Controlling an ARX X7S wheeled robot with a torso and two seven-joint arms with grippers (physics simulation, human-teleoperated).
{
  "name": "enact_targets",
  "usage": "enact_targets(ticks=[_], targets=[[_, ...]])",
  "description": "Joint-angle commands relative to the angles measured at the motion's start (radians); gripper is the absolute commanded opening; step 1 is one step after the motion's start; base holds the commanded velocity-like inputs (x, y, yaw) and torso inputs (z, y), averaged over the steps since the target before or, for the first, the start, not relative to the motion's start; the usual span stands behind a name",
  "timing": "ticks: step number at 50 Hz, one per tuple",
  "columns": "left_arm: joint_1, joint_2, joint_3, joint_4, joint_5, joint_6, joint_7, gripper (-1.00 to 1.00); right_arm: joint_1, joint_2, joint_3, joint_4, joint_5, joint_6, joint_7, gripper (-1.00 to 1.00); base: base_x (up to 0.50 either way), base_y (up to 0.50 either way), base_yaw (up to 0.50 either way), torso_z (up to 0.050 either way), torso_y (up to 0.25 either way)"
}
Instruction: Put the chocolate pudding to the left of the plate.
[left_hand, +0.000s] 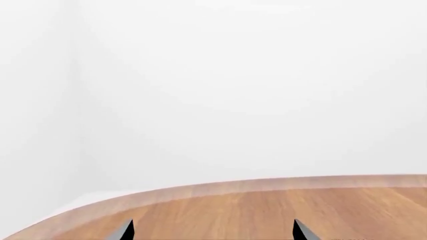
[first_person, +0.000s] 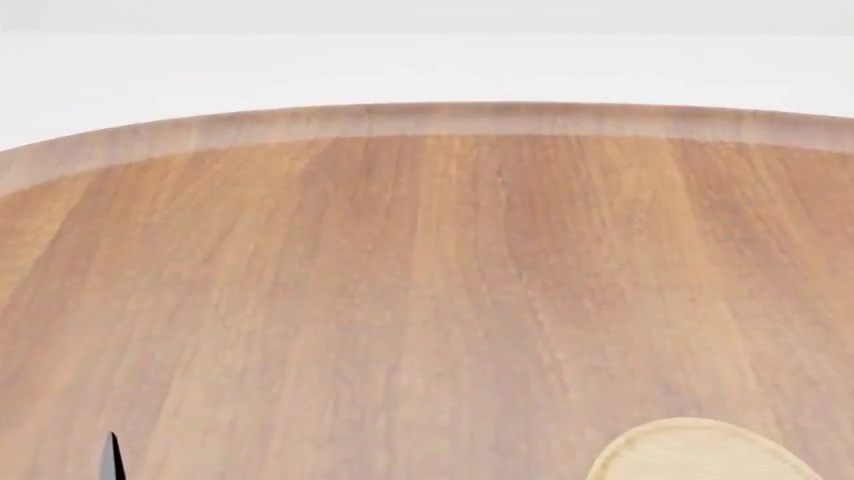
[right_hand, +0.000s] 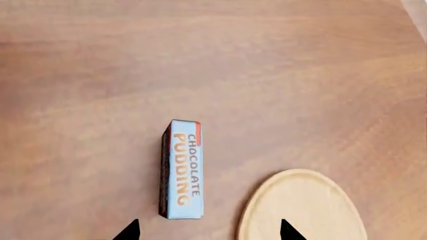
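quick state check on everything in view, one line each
chocolate pudding: standing on the table, not gripped, apart from the plate
plate: flat on the table, nothing on the part in view
right gripper: open, holding nothing
left gripper: open, holding nothing
table: bearing both

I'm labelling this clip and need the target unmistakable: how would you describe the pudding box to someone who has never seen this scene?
Start from the wooden table, then find the round pale wood plate seen by the right wrist camera. Beside it, not touching, lies the pudding box, the right gripper open above both. It is a small carton, light blue face, red end, dark side, lettered "CHOCOLATE PUDDING", unlike the plain round plate.
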Motion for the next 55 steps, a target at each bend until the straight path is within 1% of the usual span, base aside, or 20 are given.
enact_targets(ticks=[1,13,24,42,55], targets=[[-0.003,-0.001,0.008,-0.005,0.003,-0.001,-0.003,1.00,0.100,-0.050,-0.128,0.089,-0.076,-0.042,-0.035,1.00,0.00,0.00,0.00,0.000,0.000],[-0.003,-0.004,0.012,-0.007,0.004,0.001,-0.007,1.00,0.177,-0.100,-0.235,0.131,-0.143,-0.048,-0.072,1.00,0.00,0.00,0.00,0.000,0.000],[-0.006,-0.005,0.020,-0.019,0.005,0.009,-0.009,1.00,0.207,-0.128,-0.262,0.164,-0.159,-0.061,-0.085,1.00,0.00,0.00,0.00,0.000,0.000],[-0.010,-0.007,0.032,-0.024,0.008,0.009,-0.013,1.00,0.252,-0.206,-0.344,0.242,-0.218,-0.092,-0.092,1.00,0.00,0.00,0.00,0.000,0.000],[-0.012,-0.008,0.040,-0.031,0.011,0.011,-0.016,1.00,0.260,-0.240,-0.362,0.261,-0.221,-0.125,-0.094,1.00,0.00,0.00,0.00,0.000,0.000]])
